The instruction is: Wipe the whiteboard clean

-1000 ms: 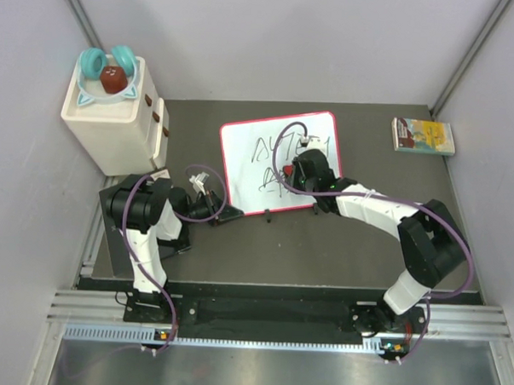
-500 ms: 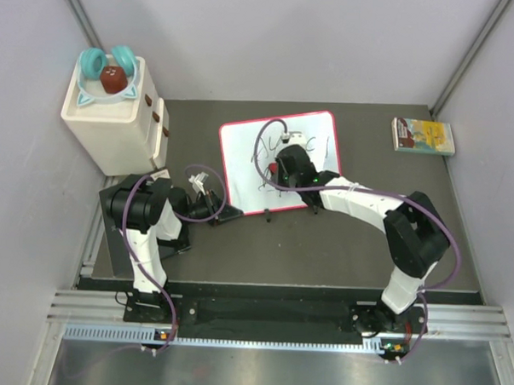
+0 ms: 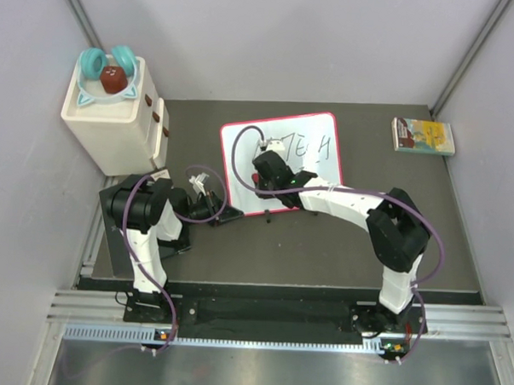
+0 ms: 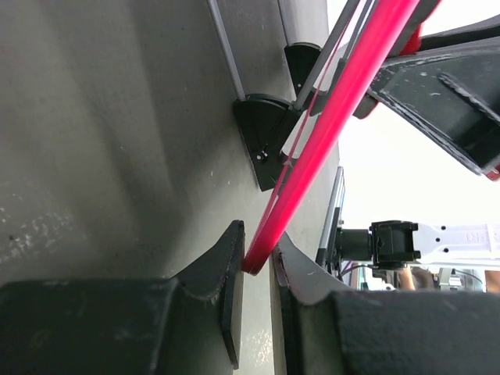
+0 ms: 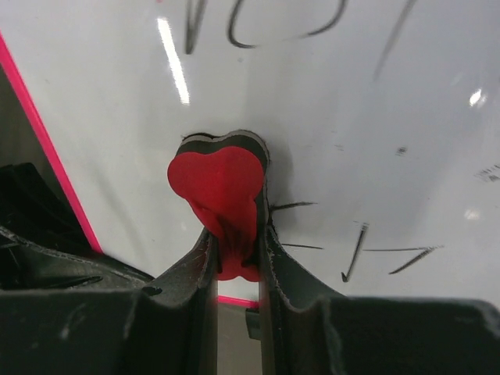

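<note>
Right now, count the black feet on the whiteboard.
2. Both on the red rim of the whiteboard, left wrist view: the near foot by the left gripper, the far foot farther along. Others may be hidden.

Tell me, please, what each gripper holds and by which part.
The left gripper pinches the whiteboard by its red rim. The right gripper grips a red bone-shaped eraser by its narrow middle.

surface: dark table | on it: whiteboard; book; white box, possibly overhanging the edge
</note>
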`<state>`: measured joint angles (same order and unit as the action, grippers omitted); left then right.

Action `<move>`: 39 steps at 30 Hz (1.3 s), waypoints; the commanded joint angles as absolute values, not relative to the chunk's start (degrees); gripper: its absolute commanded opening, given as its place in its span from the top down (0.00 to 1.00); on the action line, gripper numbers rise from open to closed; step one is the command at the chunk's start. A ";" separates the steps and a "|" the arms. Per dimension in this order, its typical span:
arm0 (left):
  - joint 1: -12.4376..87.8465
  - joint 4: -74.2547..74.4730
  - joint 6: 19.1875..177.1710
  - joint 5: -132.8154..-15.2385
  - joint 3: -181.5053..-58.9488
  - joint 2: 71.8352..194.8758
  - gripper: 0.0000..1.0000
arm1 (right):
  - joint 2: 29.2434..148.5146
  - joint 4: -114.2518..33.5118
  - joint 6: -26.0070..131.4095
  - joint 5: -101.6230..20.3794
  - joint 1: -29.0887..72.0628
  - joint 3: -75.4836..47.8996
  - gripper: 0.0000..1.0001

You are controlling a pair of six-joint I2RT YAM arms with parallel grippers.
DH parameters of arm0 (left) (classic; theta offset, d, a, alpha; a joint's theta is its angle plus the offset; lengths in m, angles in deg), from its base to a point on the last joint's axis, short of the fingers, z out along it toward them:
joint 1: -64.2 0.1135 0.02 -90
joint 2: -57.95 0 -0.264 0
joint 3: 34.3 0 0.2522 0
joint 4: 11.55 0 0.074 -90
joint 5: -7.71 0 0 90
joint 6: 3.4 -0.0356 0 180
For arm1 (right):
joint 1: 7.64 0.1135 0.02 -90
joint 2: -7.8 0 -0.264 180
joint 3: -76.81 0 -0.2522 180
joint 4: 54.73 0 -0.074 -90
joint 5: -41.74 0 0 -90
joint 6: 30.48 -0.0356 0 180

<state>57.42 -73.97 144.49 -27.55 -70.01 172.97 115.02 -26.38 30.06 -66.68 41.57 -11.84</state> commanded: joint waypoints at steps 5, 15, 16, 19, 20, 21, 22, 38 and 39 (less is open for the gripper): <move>57.61 -95.00 144.17 -27.62 -69.68 173.17 1.00 | 105.63 -22.86 23.13 -74.00 32.35 -27.98 1.00; 57.70 -94.99 144.17 -27.71 -69.68 173.09 1.00 | 103.51 -29.98 23.74 -72.52 35.15 -32.31 1.00; 57.70 -94.99 144.17 -27.80 -69.68 173.17 1.00 | 104.64 -30.07 23.83 -72.78 37.25 -31.60 1.00; 57.70 -94.99 144.17 -27.53 -69.77 173.35 1.00 | 107.28 -30.42 23.57 -72.87 41.12 -28.00 1.00; 57.70 -94.99 144.17 -27.45 -69.77 173.35 1.00 | 107.99 -30.59 23.13 -72.26 41.84 -27.12 1.00; 57.61 -94.99 144.17 -27.36 -69.85 173.44 1.00 | 108.86 -30.51 22.26 -71.82 42.36 -25.02 1.00; 57.61 -94.99 144.08 -27.44 -69.77 173.35 1.00 | 109.74 -30.42 21.90 -71.56 43.85 -23.78 1.00; 57.52 -94.99 143.82 -27.18 -69.50 173.26 1.00 | 121.44 -22.87 25.33 -74.19 45.19 -4.43 1.00; 57.52 -94.99 143.82 -27.27 -69.50 173.35 1.00 | 121.18 -22.69 24.63 -74.28 43.62 -4.96 1.00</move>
<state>57.75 -74.06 143.68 -28.09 -70.01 172.97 120.04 -23.56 24.58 -72.10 47.36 -6.71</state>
